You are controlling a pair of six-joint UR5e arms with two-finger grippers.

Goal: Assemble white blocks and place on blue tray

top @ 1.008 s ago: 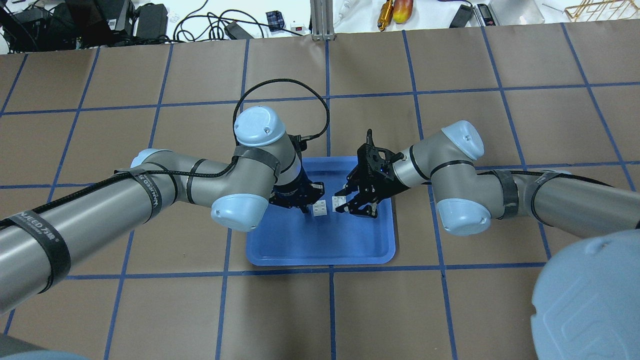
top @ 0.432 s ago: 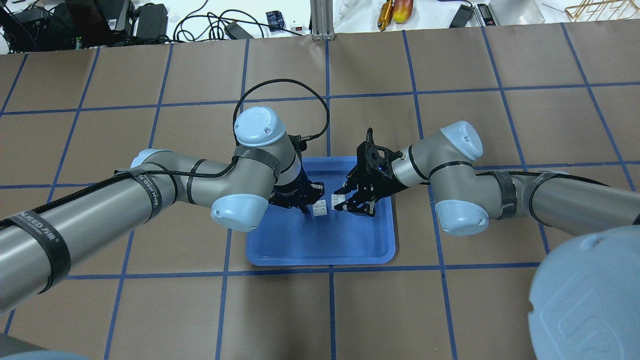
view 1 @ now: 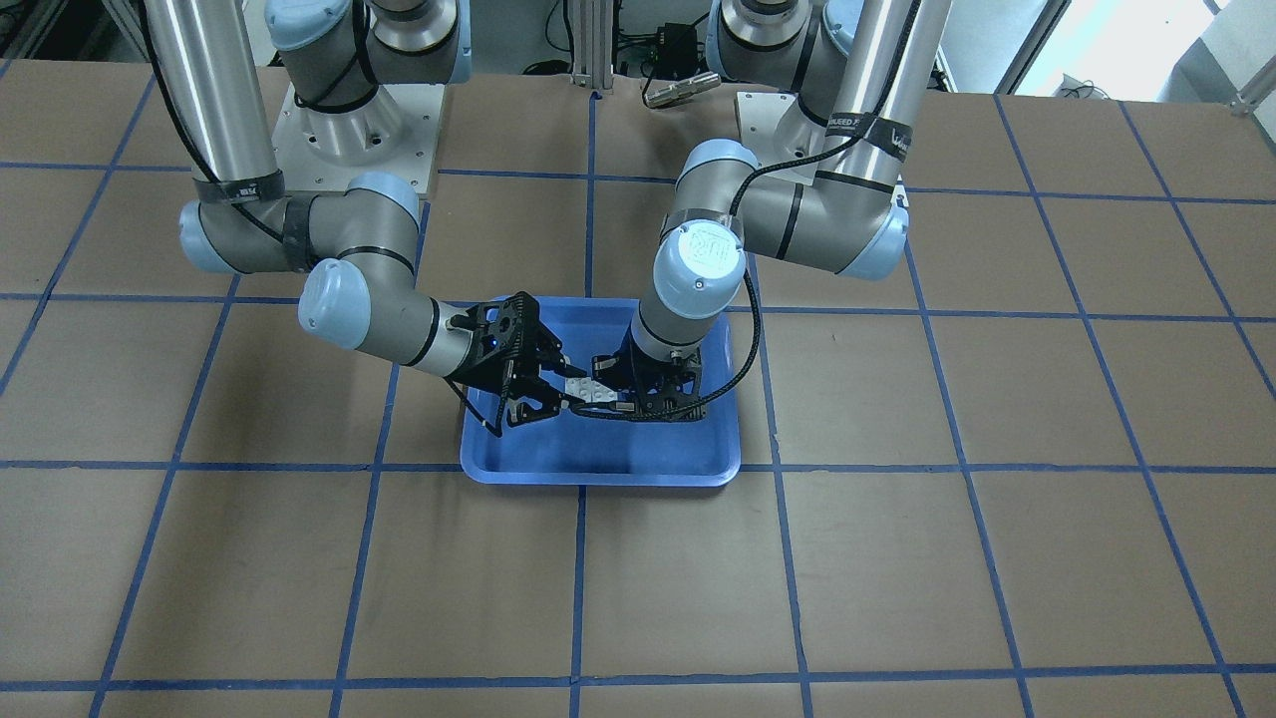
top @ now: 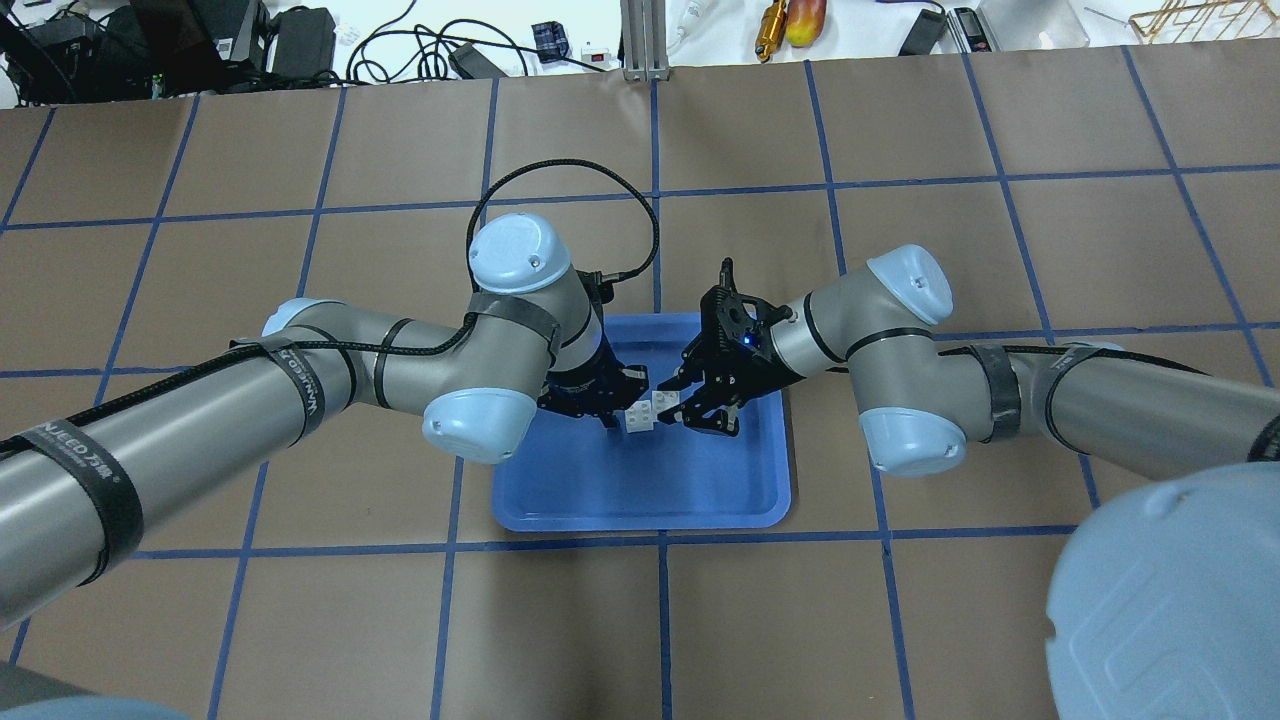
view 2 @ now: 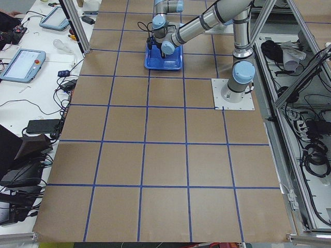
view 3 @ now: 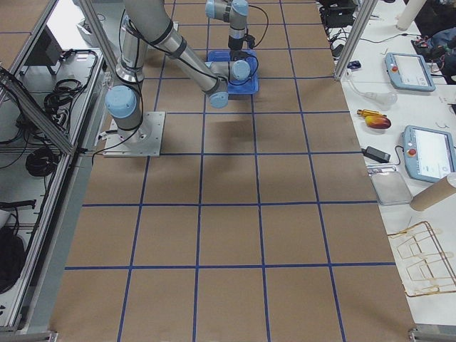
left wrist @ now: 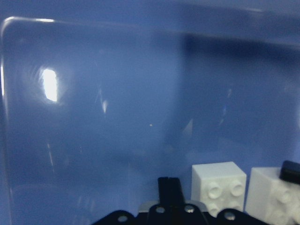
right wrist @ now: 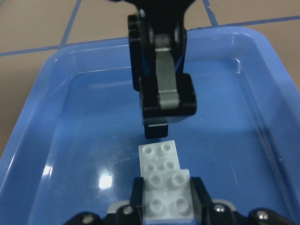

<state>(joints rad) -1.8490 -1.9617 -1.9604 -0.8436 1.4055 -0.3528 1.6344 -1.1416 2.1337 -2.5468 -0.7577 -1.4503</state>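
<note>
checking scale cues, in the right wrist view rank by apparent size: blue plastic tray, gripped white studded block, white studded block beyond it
1. blue plastic tray
no ranking below: gripped white studded block only looks bigger than far white studded block, being nearer

White blocks [right wrist: 163, 171] adjacent, inside blue tray [top: 640, 492]

2 white blocks [top: 641, 418], 1 blue tray [top: 640, 500], 2 arms, left [top: 300, 370] and right [top: 1000, 390].

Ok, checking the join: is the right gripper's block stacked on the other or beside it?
Beside it: the held block and the other block sit end to end, all studs showing.
</note>
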